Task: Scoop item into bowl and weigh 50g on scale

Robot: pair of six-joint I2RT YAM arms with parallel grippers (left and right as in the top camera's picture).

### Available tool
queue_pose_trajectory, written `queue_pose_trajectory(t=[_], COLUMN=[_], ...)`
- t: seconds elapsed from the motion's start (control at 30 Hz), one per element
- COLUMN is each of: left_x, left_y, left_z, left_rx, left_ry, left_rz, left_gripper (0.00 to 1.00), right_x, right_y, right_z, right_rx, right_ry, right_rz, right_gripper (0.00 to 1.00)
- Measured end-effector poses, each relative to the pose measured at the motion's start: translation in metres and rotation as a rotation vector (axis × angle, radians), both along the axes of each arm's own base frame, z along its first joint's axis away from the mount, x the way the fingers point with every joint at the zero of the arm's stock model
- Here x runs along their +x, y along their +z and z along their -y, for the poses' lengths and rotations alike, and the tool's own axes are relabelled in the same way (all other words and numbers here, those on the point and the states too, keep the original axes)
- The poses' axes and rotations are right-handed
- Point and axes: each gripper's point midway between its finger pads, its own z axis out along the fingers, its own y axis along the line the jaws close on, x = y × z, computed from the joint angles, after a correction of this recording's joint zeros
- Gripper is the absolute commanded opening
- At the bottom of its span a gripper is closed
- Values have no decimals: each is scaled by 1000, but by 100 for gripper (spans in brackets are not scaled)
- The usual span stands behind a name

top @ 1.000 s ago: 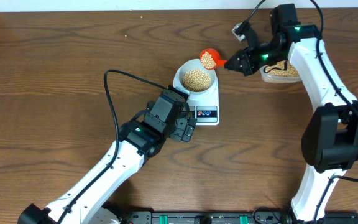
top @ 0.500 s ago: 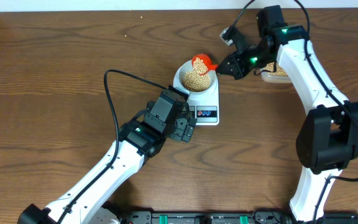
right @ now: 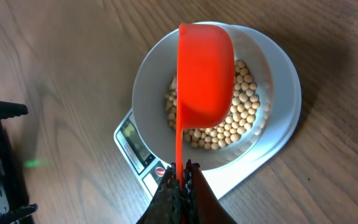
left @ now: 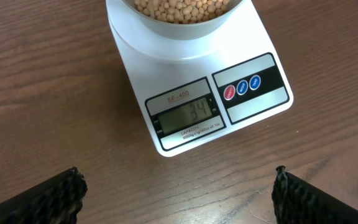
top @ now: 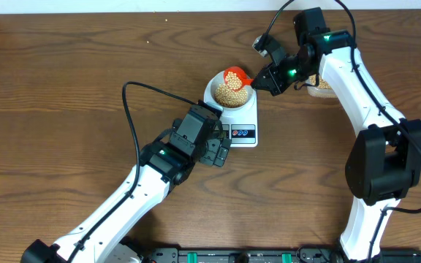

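The pale bowl (top: 212, 90) stands on the white scale (top: 245, 120) and holds many tan beans (top: 229, 93). In the left wrist view the scale (left: 185, 62) shows a display (left: 188, 114) reading 34, with the bowl (left: 182, 25) at the top edge. My right gripper (top: 263, 77) is shut on the handle of an orange scoop (top: 235, 75), which is tipped over the bowl. In the right wrist view the scoop (right: 205, 71) lies on its side above the beans (right: 229, 130), my jaws (right: 180, 171) clamped on its handle. My left gripper (left: 178, 186) is open and empty, just in front of the scale.
A clear tub of beans (top: 319, 86) sits to the right of the scale, partly hidden behind my right arm. A black cable (top: 134, 117) loops over the table left of the scale. The table's far edge runs along the top.
My right gripper has carried the scoop leftward from beside the bowl to over it and tipped it; there are still beans in it. The left arm has not moved.
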Motion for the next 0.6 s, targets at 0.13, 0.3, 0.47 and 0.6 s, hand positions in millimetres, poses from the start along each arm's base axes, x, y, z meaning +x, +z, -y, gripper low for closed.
queue_pose_trajectory(t=[0.13,0.3,0.47,0.6], left_x=[0,0,0,0], left_y=[0,0,0,0], left_z=[0,0,0,0], left_rx=[0,0,0,0], left_ry=[0,0,0,0], left_rz=[0,0,0,0], left_gripper=[98,98,98,98], right_x=[1,2,1,-1], right_y=[-3,-8,-12,-15], right_z=[2,2,-6,-10], right_rx=[-24,-81,-124,-151], right_ry=[-5,-6,13,23], right_rz=[6,26,51,60], right_gripper=[1,1,1,1])
